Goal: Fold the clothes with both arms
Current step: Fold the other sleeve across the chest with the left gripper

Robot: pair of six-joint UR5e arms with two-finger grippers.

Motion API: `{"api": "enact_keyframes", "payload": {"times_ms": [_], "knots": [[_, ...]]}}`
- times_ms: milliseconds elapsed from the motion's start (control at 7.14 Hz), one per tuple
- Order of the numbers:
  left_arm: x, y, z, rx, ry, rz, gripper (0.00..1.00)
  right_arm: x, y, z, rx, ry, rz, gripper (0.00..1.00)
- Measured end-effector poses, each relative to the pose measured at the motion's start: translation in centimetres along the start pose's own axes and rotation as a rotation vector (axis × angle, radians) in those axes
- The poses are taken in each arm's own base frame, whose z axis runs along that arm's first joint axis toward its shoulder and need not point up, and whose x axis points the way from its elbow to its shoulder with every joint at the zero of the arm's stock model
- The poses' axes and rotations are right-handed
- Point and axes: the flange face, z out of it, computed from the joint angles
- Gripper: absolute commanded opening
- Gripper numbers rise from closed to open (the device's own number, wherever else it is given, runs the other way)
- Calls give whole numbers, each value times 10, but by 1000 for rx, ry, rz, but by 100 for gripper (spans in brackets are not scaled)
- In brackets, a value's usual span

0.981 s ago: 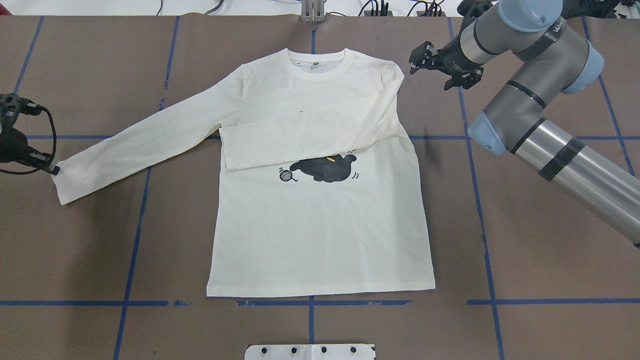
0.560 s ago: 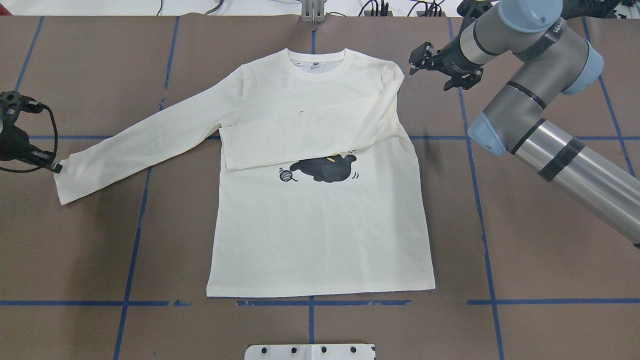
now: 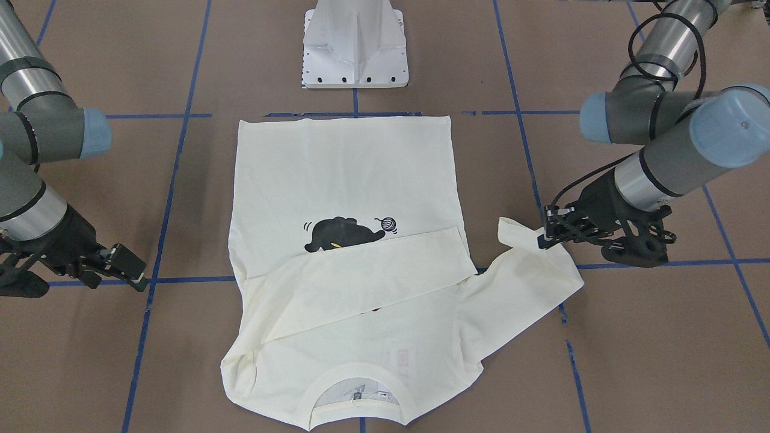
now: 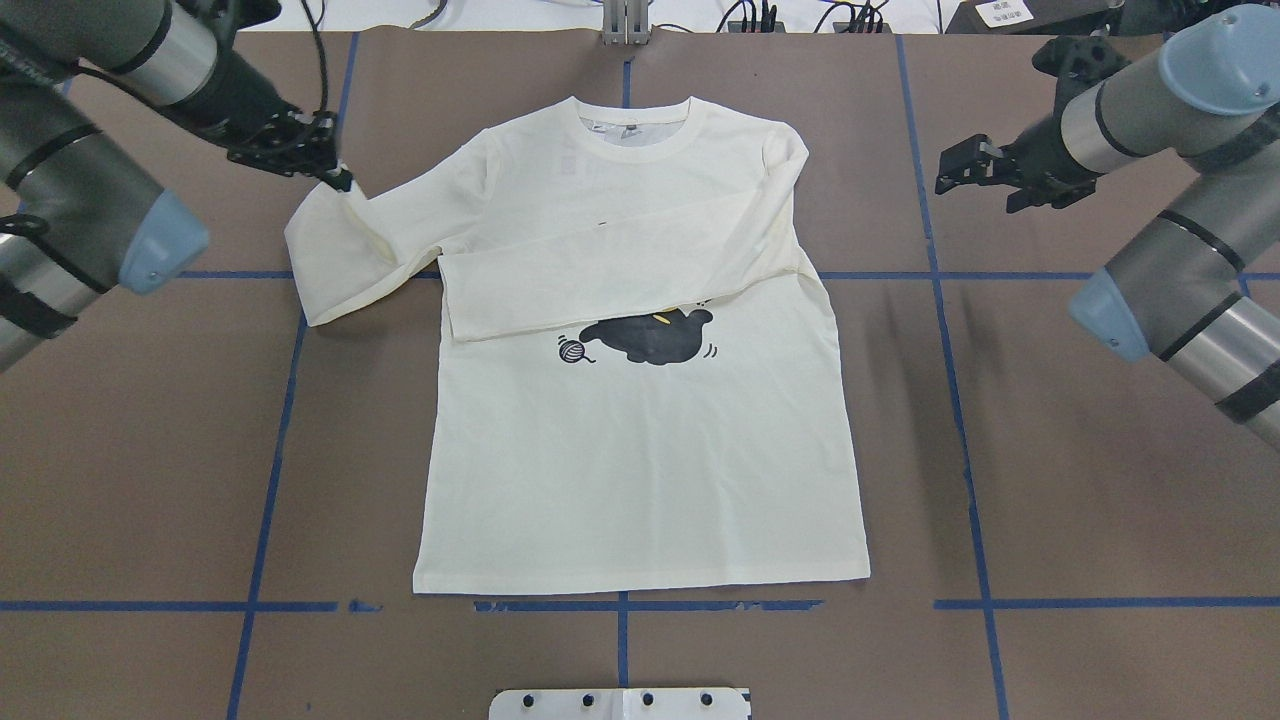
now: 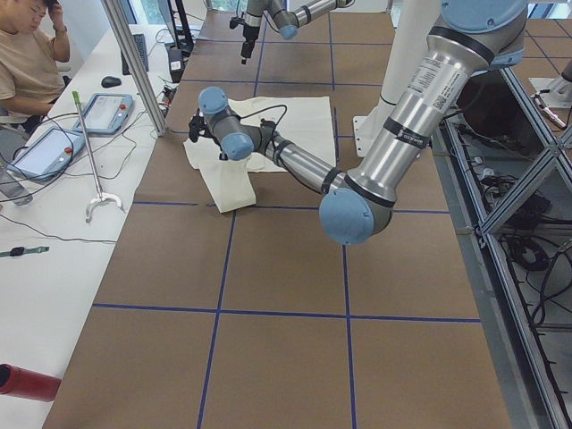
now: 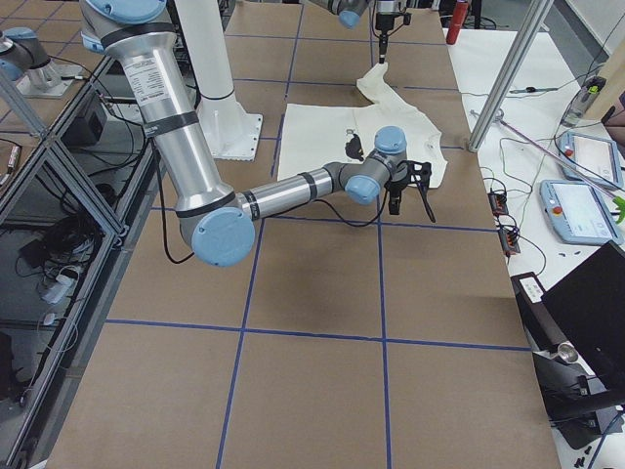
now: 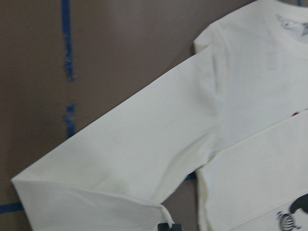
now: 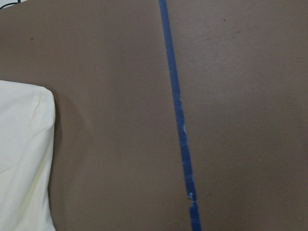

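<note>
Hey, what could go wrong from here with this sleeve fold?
The left gripper pinches the sleeve only at a cuff corner, so it may slip out mid-carry. The sleeve is doubled over and sagging, so it may land creased. Dragged low, it might disturb the other sleeve already folded over the shirt.

The cream shirt (image 8: 21, 163) fills the lower left corner over brown table (image 8: 110, 72), apart from a blue tape line (image 8: 179, 115)
</note>
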Motion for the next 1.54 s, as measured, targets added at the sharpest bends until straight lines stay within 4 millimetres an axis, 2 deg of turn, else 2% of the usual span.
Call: {"api": "enact_keyframes", "payload": {"times_ms": [140, 280, 420, 560, 700, 841, 981, 1121, 1261, 1541], "knots": [[66, -9, 3, 7, 38, -47, 0, 27, -1, -5, -6, 14, -30, 100], [137, -14, 28, 20, 51, -76, 0, 44, -1, -9, -12, 21, -47, 100], [207, -4, 73, 50, 52, -64, 0, 54, 2, -10, -11, 19, -56, 100], [261, 12, 122, 82, 67, -37, 0, 64, 7, -11, -4, 8, -67, 100], [300, 33, 164, 116, 87, -18, 0, 71, 12, -12, 3, -5, -76, 100], [326, 51, 195, 160, 108, 2, 0, 74, 15, -15, 7, -16, -82, 100], [344, 61, 215, 187, 127, 15, 2, 76, 17, -16, 10, -21, -84, 100], [354, 64, 231, 210, 140, 23, 12, 76, 18, -18, 12, -23, -85, 100], [363, 67, 240, 224, 152, 27, 45, 76, 19, -19, 15, -25, -84, 100], [378, 74, 247, 229, 176, 22, 73, 73, 20, -20, 20, -26, -82, 100]]}}
